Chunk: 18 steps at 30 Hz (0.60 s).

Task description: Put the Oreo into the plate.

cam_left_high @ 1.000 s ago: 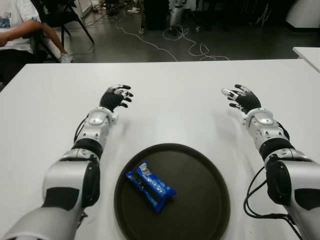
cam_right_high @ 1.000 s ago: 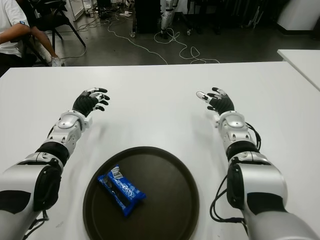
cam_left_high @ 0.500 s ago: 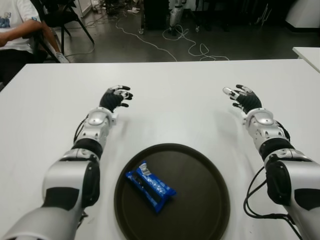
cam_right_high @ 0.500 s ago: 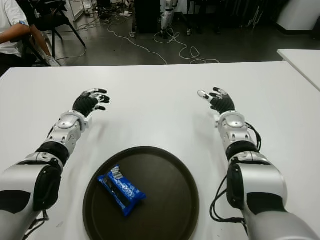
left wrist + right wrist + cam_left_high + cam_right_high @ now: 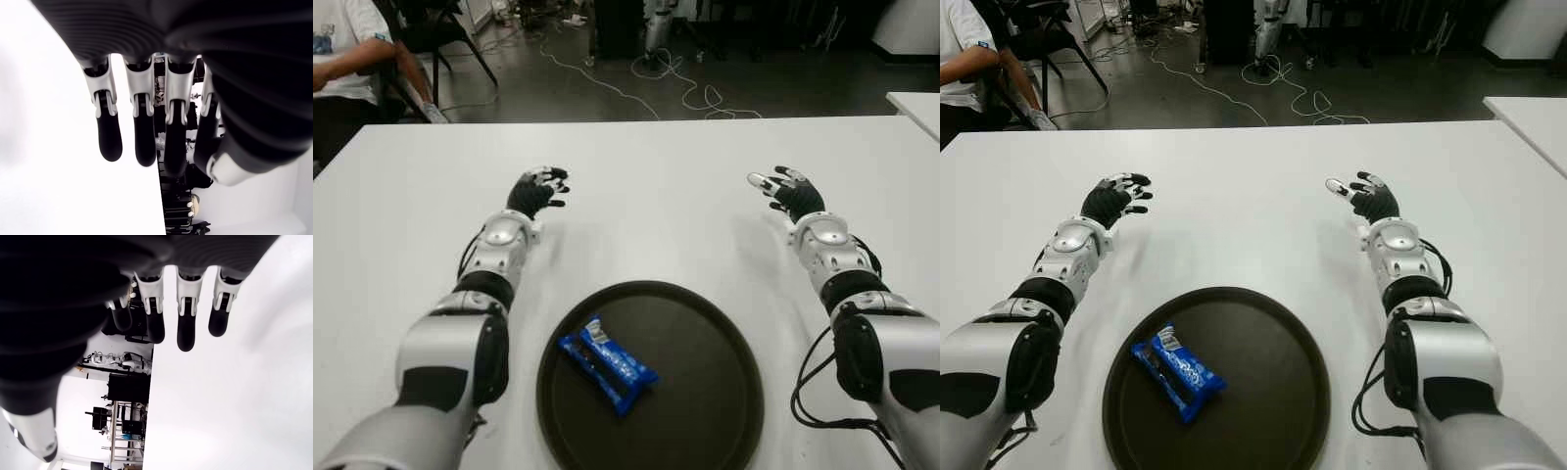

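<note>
White table: Oreo in front of hands.

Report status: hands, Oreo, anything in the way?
Left hand and right hand open, empty, over the table beyond the plate. Oreo pack lies in the plate. Nothing in the way.

Round dark brown plate cut off at 6 o'clock; seated person at 10 o'clock cropped by frame edge.

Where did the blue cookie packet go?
The Oreo packet lies in the dark round plate, on its left part, at the near edge of the white table between the robot's arms; neither hand holds it.
</note>
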### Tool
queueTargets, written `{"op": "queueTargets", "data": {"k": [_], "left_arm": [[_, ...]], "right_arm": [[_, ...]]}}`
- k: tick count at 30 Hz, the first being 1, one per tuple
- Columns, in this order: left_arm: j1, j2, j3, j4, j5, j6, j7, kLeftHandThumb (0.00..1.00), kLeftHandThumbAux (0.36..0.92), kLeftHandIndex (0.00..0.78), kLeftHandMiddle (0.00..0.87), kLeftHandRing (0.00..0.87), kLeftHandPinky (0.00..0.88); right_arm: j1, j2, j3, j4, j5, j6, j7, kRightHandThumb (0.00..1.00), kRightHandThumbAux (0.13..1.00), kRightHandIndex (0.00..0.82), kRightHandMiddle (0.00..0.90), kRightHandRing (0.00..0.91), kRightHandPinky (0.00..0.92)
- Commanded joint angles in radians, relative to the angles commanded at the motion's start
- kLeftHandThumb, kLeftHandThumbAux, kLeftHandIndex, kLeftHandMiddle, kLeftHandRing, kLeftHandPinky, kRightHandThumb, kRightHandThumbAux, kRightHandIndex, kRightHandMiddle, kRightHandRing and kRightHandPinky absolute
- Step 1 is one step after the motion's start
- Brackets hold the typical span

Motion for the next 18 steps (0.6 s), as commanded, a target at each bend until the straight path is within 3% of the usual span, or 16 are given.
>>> {"op": "queueTargets", "data": {"k": [10, 18], "left_arm": [[0.001, -0.002, 0.008, -0.001, -0.008, -0.008, -0.003, 0.63, 0.674, 0.078, 0.169, 0.255, 0.36], [0.002, -0.003, 0.01, 0.003, -0.005, -0.008, 0.018, 0.592, 0.653, 0.066, 0.149, 0.198, 0.269]], "right_arm": [[0.001, 0.0, 0.001, 0.001, 0.0, -0.003, 0.005, 0.0, 0.648, 0.162, 0.207, 0.199, 0.177], [0.002, 0.0, 0.001, 0.0, 0.0, -0.007, 0.01, 0.0, 0.649, 0.161, 0.217, 0.204, 0.18]]}}
